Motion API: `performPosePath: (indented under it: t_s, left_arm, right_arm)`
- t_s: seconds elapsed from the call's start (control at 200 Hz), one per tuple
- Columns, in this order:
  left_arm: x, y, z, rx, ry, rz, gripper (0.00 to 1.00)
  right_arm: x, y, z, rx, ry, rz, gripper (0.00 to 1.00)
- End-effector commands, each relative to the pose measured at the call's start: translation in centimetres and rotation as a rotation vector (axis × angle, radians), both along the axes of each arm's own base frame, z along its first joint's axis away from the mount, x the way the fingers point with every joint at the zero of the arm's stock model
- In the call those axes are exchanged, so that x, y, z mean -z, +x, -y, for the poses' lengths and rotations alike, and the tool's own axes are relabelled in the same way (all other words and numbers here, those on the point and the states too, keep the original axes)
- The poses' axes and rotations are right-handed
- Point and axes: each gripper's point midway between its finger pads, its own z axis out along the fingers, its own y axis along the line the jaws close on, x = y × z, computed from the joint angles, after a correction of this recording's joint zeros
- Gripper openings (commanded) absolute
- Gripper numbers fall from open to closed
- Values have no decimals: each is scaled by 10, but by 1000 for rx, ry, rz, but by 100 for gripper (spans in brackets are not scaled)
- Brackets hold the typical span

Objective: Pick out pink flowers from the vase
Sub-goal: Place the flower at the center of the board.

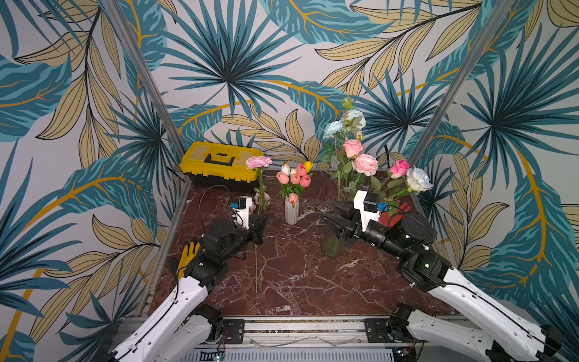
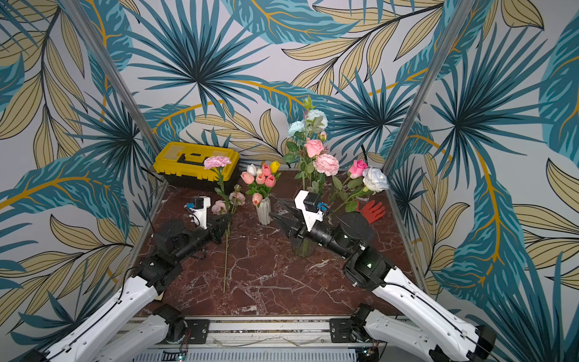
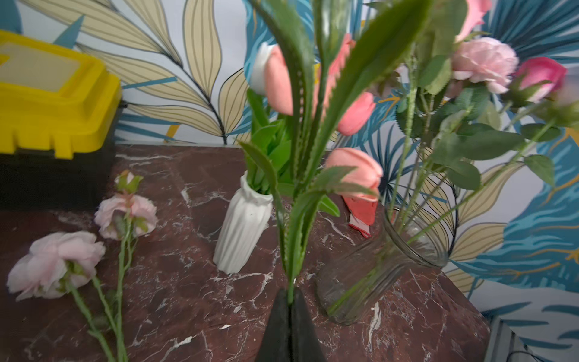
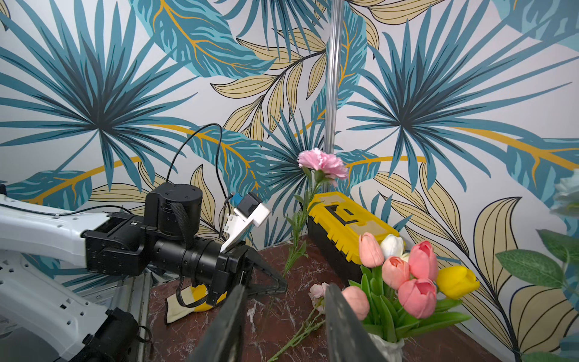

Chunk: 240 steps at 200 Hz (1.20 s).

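Top view, tulips (image 1: 294, 178) in white vase (image 1: 291, 214)

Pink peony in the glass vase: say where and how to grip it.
Probably its stem just under the pink peony head, from the front with the open right gripper: the ruffled head would crush, and pink roses stand behind and beside it.

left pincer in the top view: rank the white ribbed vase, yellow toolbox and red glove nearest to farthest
From the left pincer:
1. White ribbed vase, just beside it, toward the middle.
2. Yellow toolbox, back left corner.
3. Red glove, far right side.
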Motion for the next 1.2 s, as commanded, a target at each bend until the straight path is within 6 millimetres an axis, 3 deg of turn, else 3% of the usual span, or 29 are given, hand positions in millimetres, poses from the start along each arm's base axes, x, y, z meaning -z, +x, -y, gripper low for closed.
performPosePath:
  t_s: [0.0, 0.37, 0.526, 0.596, 0.921, 1.197]
  left_arm:
    - [47, 12, -11, -68, 23, -170, 0]
    - [116, 42, 11, 24, 76, -496, 0]
    - [151, 52, 7, -2, 157, -631, 0]
    - [167, 48, 3, -19, 190, -694, 0]
    - [206, 30, -8, -68, 228, -854, 0]
    - [221, 23, -23, -171, 251, -927, 1]
  right_arm:
    - [17, 0, 3, 20, -29, -35, 43]
    - [21, -5, 8, 16, -15, -34, 43]
    - [18, -7, 10, 12, -2, -29, 43]
    - [17, -7, 11, 16, -3, -28, 43]
    - [21, -8, 15, 30, -12, -30, 43]
    - [23, -6, 12, 30, -23, -31, 43]
